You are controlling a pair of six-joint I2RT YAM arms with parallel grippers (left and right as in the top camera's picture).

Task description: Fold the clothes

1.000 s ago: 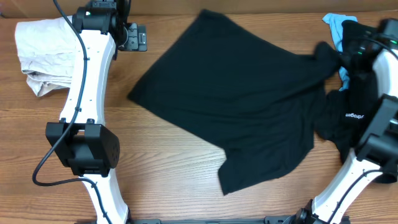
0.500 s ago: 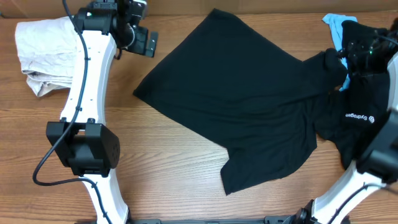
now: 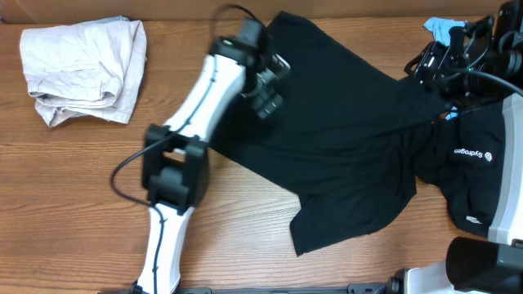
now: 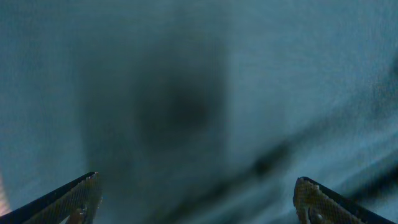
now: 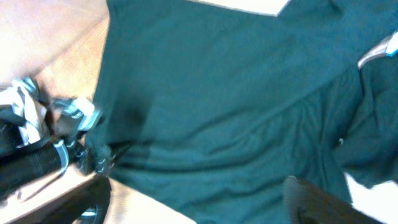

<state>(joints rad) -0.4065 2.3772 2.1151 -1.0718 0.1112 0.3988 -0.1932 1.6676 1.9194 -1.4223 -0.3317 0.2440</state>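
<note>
Well inside the edge of the plain black T-shirt (image 3: 343,139) that faces the beige garment (image 3: 82,69), your left gripper (image 3: 265,86) hovers with its jaws wide apart and nothing between them. Its wrist camera shows only blurred dark cloth close below. The shirt lies spread on a slant across the middle of the table (image 3: 82,204), and its right side runs up against the black logo shirt (image 3: 474,155). Your right gripper (image 3: 431,64) sits above that meeting point. Its fingers stand apart in its own view and grip nothing, so neither arm pins the cloth. If you come down too far inside the edge, you will likely pinch a bunch of fabric, or both layers, rather than a clean hem, and the fold would then start crooked. If you pull with the left arm alone, the whole shirt may slide instead of folding. Where the two black garments touch, the logo shirt could be dragged along. Whether they overlap or merely touch cannot be told, black on black. Watch the lower corner, which already looks curled, because a fold laid over it would lock in the wrinkle. The light-blue piece (image 3: 441,28) lies just beside the right gripper and could snag if that arm drops carelessly.
</note>
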